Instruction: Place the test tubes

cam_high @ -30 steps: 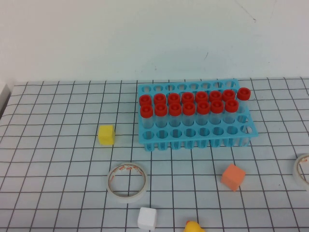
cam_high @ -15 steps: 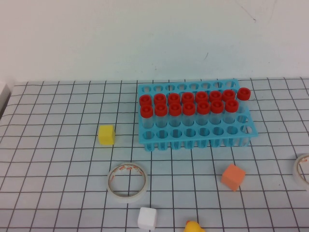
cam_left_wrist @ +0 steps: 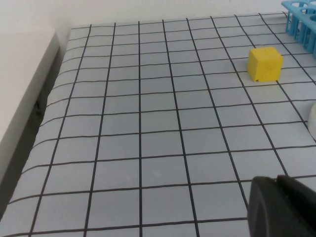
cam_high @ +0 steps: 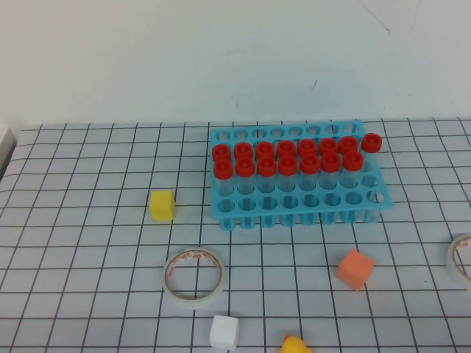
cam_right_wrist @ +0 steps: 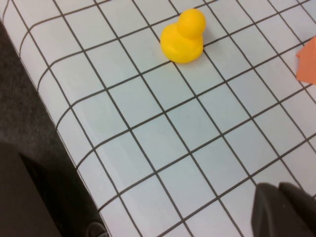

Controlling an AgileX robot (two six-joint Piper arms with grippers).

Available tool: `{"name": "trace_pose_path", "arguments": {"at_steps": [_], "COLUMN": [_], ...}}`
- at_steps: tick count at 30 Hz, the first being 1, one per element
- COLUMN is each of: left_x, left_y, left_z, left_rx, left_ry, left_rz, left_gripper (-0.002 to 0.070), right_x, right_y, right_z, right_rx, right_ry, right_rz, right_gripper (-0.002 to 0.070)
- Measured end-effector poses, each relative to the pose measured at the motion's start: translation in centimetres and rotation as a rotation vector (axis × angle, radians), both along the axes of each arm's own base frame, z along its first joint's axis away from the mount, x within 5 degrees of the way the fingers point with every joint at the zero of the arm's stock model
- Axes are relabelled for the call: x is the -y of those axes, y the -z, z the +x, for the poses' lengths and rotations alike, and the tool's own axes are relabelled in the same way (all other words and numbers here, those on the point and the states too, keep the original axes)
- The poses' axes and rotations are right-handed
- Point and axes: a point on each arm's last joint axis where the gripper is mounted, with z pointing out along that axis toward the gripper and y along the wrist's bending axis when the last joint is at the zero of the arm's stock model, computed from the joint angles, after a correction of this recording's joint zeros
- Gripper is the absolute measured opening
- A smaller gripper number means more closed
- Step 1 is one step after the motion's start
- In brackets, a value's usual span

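A blue test tube rack (cam_high: 298, 197) stands at the middle right of the gridded table, with several red-capped test tubes (cam_high: 287, 163) upright in two rows. One more red-capped tube (cam_high: 371, 143) sits at the rack's far right end. Neither arm shows in the high view. My left gripper (cam_left_wrist: 276, 183) is shut and empty above the mat, well short of the yellow cube (cam_left_wrist: 264, 63); the rack's corner (cam_left_wrist: 301, 19) shows beyond. My right gripper (cam_right_wrist: 277, 190) is shut and empty above the mat near the table's front edge, with the yellow duck (cam_right_wrist: 183, 37) ahead.
A yellow cube (cam_high: 162, 204) lies left of the rack. A tape roll (cam_high: 194, 276), a white cube (cam_high: 224, 332), the duck (cam_high: 294, 345) and an orange cube (cam_high: 355, 269) sit in front of the rack. A second tape roll (cam_high: 462, 257) shows at the right edge.
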Motion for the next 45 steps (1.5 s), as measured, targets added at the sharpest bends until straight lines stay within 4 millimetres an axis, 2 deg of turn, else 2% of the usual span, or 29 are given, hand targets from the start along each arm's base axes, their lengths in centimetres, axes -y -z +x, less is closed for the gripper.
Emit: {"name": "trace_pose_path", "arguments": {"at_steps": [12, 17, 22, 25, 27, 35, 39, 45], "left_x": [0.0, 0.0, 0.0, 0.0, 0.0, 0.0, 0.0, 0.0], "left_y": [0.0, 0.0, 0.0, 0.0, 0.0, 0.0, 0.0, 0.0], "left_z": [0.0, 0.0, 0.0, 0.0, 0.0, 0.0, 0.0, 0.0], "left_rx": [-0.001, -0.001, -0.001, -0.001, -0.001, -0.003, -0.002, -0.002], "left_ry": [0.0, 0.0, 0.0, 0.0, 0.0, -0.008, -0.008, -0.008], "left_rz": [0.0, -0.001, -0.001, -0.001, -0.001, -0.03, -0.03, -0.03], "left_gripper": [-0.0001, -0.0001, -0.0001, -0.0001, -0.0001, 0.0, -0.0001, 0.0], "right_x": [0.0, 0.7, 1.6, 2.6, 3.9, 6.2, 6.5, 6.5], "right_y": [0.0, 0.2, 2.1, 3.2, 4.1, 5.7, 6.4, 7.0], "right_z": [0.0, 0.9, 2.4, 2.6, 2.1, -0.3, -0.4, -0.5], "right_rx": [0.0, 0.04, 0.187, 0.257, 0.319, 0.511, 0.524, 0.487], "right_ry": [0.002, 0.091, 0.201, 0.303, 0.42, 0.7, 0.775, 0.793], "right_rz": [0.0, -0.014, -0.001, 0.035, 0.06, 0.143, 0.143, 0.15], "right_gripper": [-0.0001, -0.0001, -0.0001, -0.0001, -0.0001, -0.0001, -0.0001, -0.0001]}}
